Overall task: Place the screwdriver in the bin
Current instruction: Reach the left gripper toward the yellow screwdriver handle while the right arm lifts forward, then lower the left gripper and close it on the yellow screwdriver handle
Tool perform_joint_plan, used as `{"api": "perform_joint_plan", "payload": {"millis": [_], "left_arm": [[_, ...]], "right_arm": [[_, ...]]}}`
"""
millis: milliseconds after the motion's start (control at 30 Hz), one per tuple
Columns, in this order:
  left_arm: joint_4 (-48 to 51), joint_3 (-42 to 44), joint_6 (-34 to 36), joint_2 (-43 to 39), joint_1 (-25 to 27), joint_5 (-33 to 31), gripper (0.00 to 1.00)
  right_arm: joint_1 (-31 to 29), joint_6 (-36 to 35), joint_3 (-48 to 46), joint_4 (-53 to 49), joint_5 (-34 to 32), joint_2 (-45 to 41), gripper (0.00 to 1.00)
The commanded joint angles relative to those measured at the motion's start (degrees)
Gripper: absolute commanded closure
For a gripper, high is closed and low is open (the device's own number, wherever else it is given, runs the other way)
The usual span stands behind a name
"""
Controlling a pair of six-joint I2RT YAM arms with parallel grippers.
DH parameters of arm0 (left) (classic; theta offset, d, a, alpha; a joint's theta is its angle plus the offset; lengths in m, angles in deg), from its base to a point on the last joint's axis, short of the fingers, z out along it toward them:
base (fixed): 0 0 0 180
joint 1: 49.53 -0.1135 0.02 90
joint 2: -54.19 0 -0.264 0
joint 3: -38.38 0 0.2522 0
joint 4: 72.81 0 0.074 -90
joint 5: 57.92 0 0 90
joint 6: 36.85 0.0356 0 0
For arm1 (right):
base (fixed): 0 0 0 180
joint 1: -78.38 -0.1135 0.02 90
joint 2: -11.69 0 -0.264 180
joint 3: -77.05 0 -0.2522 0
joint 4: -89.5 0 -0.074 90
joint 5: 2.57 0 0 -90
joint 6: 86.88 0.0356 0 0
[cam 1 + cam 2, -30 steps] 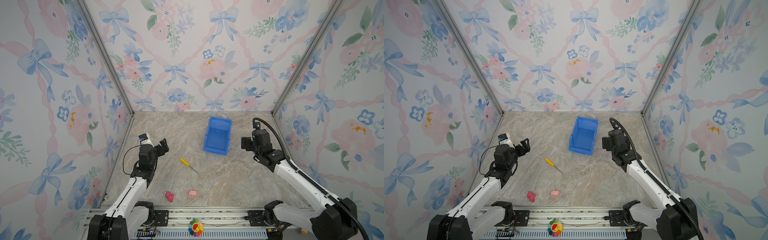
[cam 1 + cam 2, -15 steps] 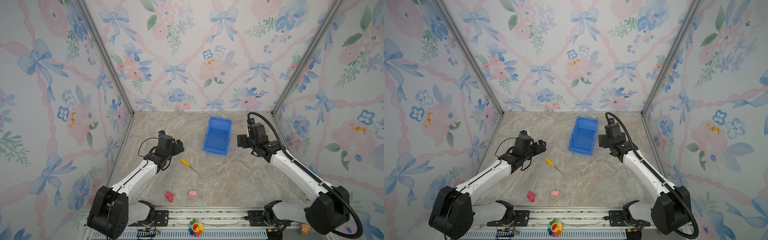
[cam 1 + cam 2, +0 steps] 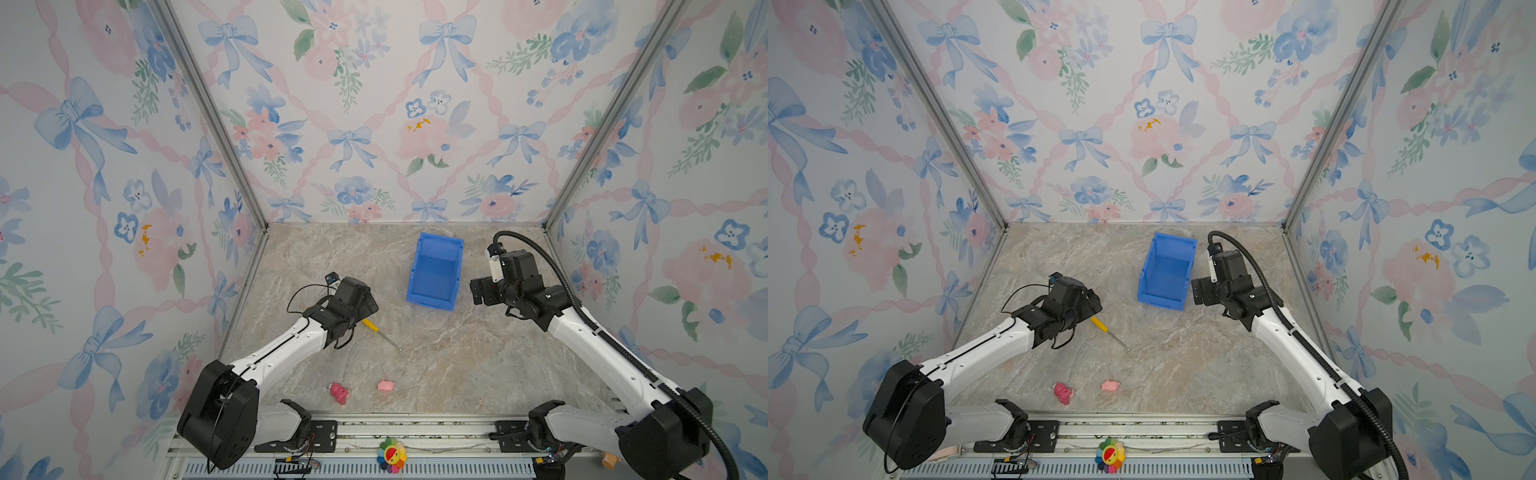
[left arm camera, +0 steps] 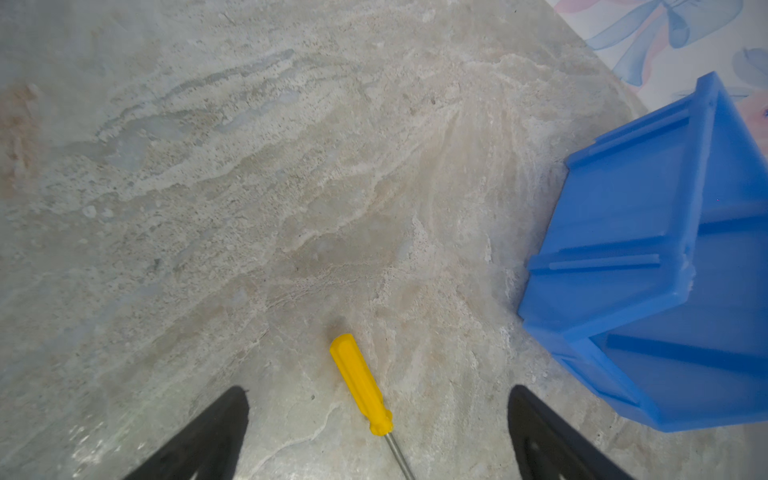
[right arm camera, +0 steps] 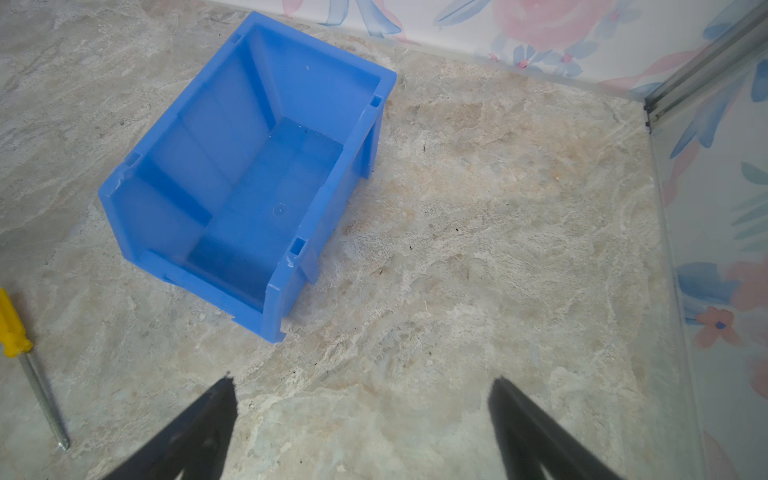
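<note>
Nearest you, a rainbow flower toy sits on the metal rail at the front edge. Just beyond it, two small pink toys lie on the marble-patterned table, the darker one to the left of the paler one. Farther in, left of the middle, you'll find the screwdriver lying flat on the table, outside the bin. Its yellow handle points far-left and its thin metal shaft runs near-right. Your left claw hangs right over the handle end. In the left wrist view, its two black fingers are spread wide, one on either side of the handle, and neither touches it. You cannot tell from these views how high the claw is above the table. On the right, at about the same depth, your right claw points toward the bin. In the right wrist view, its fingers are spread apart over bare table and grip nothing. The blue bin stands upright just beside it, to the left, with its open top up and its lower lip facing you. The bin is well apart from the screwdriver, to its far right. Floral wallpaper with blue bows covers the walls behind.
</note>
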Motion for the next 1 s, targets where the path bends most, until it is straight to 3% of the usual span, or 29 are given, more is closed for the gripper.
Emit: {"api": "perform_joint_plan", "payload": {"millis": [0, 300, 733, 967], "left_arm": [[1.68, -2.07, -3.48, 3.03, 1.58, -2.6, 0.04], [6.98, -10.56, -3.2, 14.3, 2.88, -2.09, 0.09], [12.56, -10.56, -9.7, 17.31, 5.62, -4.15, 0.23], [12.41, -12.59, -9.63, 22.56, 5.83, -3.64, 0.31]], "right_arm": [[0.34, -0.69, 1.71, -3.86, 2.99, -0.99, 0.03], [0.47, 2.17, -1.57, -1.05, 4.45, -1.48, 0.03], [2.1, 1.43, -0.5, 0.94, 6.97, 0.54, 0.03], [0.9, 1.26, -2.06, 1.31, 6.58, -0.85, 0.03]]}}
